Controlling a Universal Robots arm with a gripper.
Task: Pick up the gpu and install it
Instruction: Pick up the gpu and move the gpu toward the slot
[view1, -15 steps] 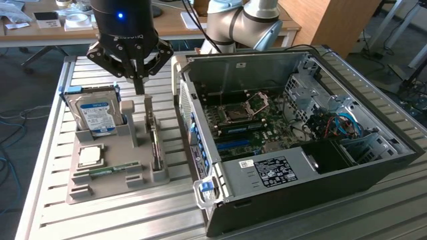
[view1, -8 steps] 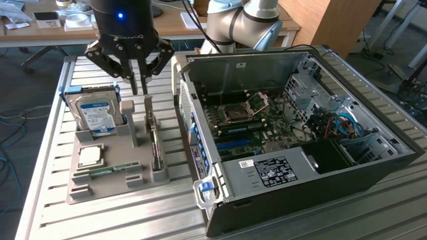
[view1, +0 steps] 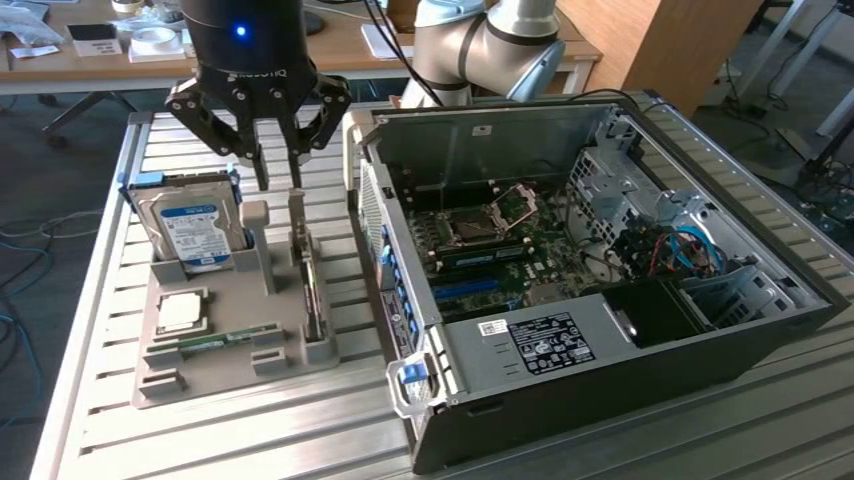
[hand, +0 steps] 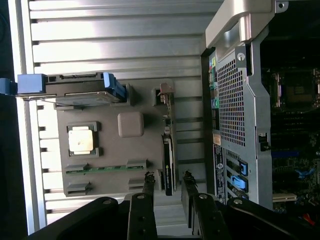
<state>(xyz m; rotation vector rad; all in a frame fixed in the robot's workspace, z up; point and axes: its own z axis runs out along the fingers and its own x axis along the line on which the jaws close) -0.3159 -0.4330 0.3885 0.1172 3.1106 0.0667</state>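
Robotiq fingers (hand: 147, 192) apart abv gpu (hand: 168, 165) — HDD (view1: 190, 225) label blue/white.

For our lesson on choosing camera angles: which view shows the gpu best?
The wrist view: the gpu stands on edge in its grey holder, its top edge visible along its length, lined up with the gripper. The exterior view shows it as a thin sliver between the holder's posts.

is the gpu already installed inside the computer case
No, the gpu stands on edge in a slot of the gray holder, outside the computer case.
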